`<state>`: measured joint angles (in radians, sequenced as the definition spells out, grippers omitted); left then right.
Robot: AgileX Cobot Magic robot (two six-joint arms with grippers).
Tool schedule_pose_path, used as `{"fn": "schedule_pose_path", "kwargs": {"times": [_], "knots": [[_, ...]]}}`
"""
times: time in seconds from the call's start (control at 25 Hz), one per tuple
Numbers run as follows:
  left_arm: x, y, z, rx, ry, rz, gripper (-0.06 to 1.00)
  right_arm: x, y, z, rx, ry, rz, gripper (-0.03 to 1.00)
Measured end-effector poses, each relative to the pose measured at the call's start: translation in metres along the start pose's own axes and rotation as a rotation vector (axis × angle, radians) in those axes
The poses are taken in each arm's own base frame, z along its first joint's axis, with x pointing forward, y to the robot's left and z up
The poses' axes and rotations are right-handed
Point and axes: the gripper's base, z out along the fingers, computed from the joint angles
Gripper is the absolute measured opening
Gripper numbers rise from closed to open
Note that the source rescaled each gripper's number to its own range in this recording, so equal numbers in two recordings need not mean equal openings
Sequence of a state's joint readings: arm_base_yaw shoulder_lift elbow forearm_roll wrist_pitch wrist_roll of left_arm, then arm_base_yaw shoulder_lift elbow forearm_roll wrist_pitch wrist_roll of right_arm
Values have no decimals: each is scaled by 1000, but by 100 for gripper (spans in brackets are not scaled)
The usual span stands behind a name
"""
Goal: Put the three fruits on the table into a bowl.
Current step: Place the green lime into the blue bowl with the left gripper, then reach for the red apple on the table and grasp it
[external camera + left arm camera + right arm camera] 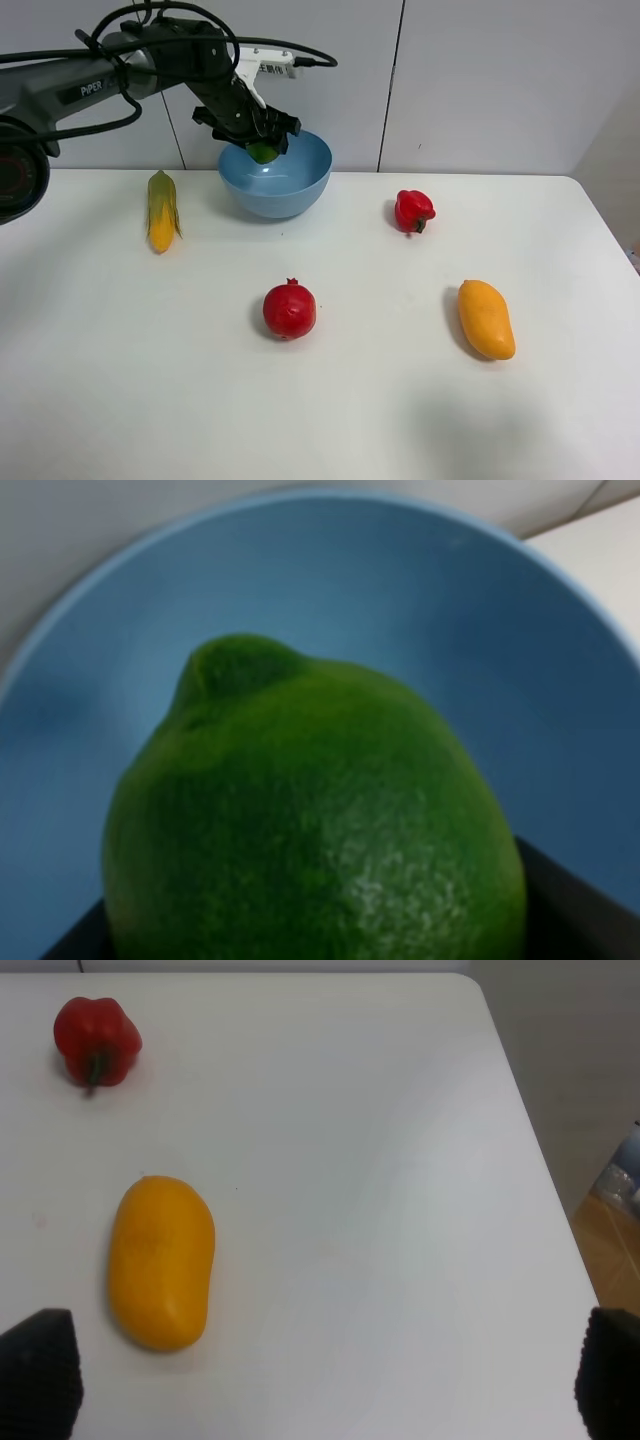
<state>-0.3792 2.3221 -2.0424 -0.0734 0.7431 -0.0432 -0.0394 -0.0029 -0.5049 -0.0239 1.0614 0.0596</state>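
Note:
My left gripper (pixel 262 138) is shut on the green lime (pixel 262 152) and holds it just over the rim of the light-blue bowl (pixel 290 185) at the back of the table (pixel 140 400). The left wrist view is filled by the lime (pixel 310 810) with the bowl's inside (pixel 460 650) behind it. A red pomegranate (pixel 289 310) lies mid-table. To the right lies the orange-yellow mango (pixel 486 318). My right gripper (pixel 325 1380) is open, high above the table with the mango (pixel 160 1260) off to one side of it. It is outside the exterior view.
A corn cob (pixel 161 210) lies left of the bowl. A small red bell pepper (pixel 413 210) sits right of it, also seen in the right wrist view as the pepper (pixel 97 1040). The table's right edge (pixel 530 1160) drops to the floor.

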Motion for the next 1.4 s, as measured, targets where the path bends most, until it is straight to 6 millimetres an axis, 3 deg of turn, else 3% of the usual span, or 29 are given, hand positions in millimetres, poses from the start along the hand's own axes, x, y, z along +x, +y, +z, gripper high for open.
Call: {"fn": "schedule_pose_path", "kwargs": {"times": [0.2, 0.24, 0.36, 0.48, 0.56, 0.68, 0.84, 1.0, 1.16, 1.4], "knots": [[6, -1, 10, 2, 24, 75, 3, 0, 0, 0, 0, 0, 0, 100], [6, -1, 10, 3, 25, 96, 8, 0, 0, 0, 0, 0, 0, 100], [6, -2, 10, 7, 24, 104, 76, 0, 0, 0, 0, 0, 0, 100], [5, -3, 8, 17, 23, 74, 95, 0, 0, 0, 0, 0, 0, 100], [4, -6, 2, 24, 31, 66, 98, 0, 0, 0, 0, 0, 0, 100], [-1, -19, -23, 43, 49, 83, 98, 0, 0, 0, 0, 0, 0, 100], [-3, -51, -70, 87, 95, 138, 98, 0, 0, 0, 0, 0, 0, 100], [8, -84, -95, 129, 201, 156, 98, 0, 0, 0, 0, 0, 0, 100], [25, -104, -90, 158, 278, 100, 98, 0, 0, 0, 0, 0, 0, 100], [68, -108, -59, 156, 394, 44, 98, 0, 0, 0, 0, 0, 0, 100]]}}
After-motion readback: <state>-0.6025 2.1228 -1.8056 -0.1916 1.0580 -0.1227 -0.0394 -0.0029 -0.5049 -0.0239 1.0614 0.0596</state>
